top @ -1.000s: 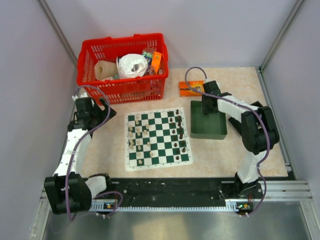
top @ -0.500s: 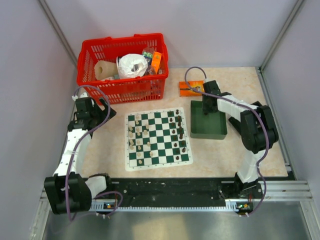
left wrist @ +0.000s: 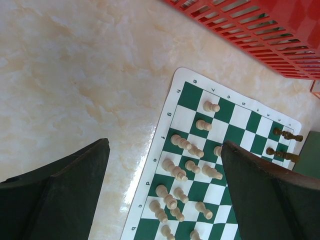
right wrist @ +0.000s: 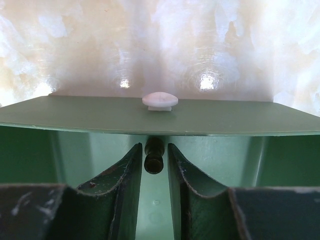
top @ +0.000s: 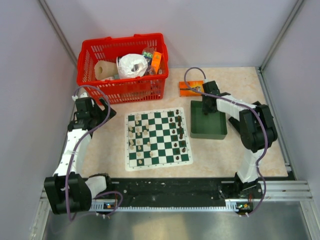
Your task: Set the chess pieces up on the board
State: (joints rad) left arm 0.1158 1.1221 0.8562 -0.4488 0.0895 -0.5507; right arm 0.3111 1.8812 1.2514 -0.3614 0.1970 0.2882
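Nearest, at the right gripper [right wrist: 154,147]: jaws close on either side of a small dark brown plastic chess piece [right wrist: 154,159]; clamped or not, cannot tell. Looks light, rigid, glossy, apt to slip; best pinched at the waist. Sits inside the dark green rectangular plastic tray [right wrist: 75,117], by its far wall. Farther off, at the left gripper [left wrist: 165,144]: gapes wide, holds nothing, hovers over bare table beside the green-and-white checked board [left wrist: 187,95].

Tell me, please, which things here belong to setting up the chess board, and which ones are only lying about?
Belong to the job:
- the board
- cream pieces and dark pieces on it
- a single dark chessman in the green tray, between the fingers of the right gripper

Only lying about:
- the red basket with its contents
- the flat orange item beyond the tray
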